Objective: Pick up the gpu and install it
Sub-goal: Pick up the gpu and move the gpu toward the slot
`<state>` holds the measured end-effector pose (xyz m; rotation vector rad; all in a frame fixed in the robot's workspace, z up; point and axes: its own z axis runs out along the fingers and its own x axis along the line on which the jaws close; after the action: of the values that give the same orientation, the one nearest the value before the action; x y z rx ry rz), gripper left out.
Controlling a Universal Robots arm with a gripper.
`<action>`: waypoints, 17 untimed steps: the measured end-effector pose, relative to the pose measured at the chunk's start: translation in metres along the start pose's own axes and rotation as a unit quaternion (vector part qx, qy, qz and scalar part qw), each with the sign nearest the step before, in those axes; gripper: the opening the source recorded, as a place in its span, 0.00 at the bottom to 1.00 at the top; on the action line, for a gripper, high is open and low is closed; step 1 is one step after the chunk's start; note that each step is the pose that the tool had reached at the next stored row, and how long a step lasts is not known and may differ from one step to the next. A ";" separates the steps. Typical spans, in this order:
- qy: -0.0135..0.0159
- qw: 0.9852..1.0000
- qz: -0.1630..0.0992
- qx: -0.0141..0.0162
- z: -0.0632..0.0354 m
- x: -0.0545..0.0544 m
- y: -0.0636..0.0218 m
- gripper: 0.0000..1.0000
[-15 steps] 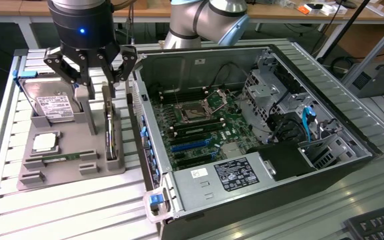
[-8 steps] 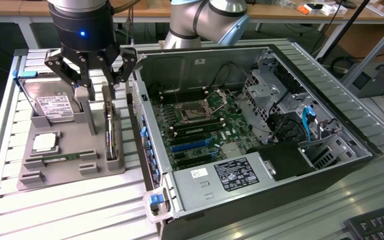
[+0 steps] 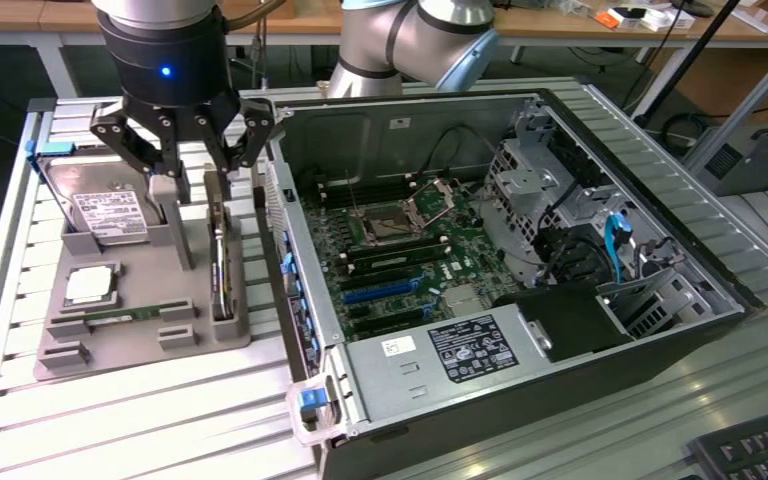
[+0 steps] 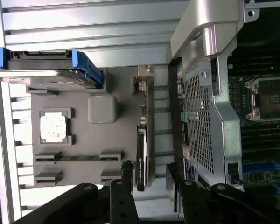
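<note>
The hand point(image 3: 191, 195) hangs released and part open, straddling one end of the gpu point(image 3: 223, 270), which stands on edge in the gray tray point(image 3: 157, 280), along its edge beside the computer case point(image 3: 357, 130).

The exterior view looks from high up, tilted steeply down at middle range. It takes in the whole open computer case point(image 3: 558, 400) point(image 4: 200, 121) with the grey parts tray point(image 3: 131, 285) point(image 4: 102, 140) on the exterior view's left. The wrist view looks straight down past the gripper point(image 4: 149, 182) (far closer in). Both views share the tray, the gpu point(image 3: 223, 270) point(image 4: 142, 140) standing in it, the case's near wall and the processor socket point(image 3: 391, 222) point(image 4: 266, 95).
</note>
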<state>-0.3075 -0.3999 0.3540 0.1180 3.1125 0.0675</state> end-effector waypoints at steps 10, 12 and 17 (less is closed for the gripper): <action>0.000 1.000 0.000 0.000 0.0034 0.000 -0.0002 0.42; 0.000 1.000 0.000 0.000 0.0043 0.000 -0.0002 0.42; 0.000 1.000 0.000 0.000 0.0061 0.000 -0.0003 0.42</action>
<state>-0.3078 -0.4000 0.3478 0.1179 3.1126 0.0675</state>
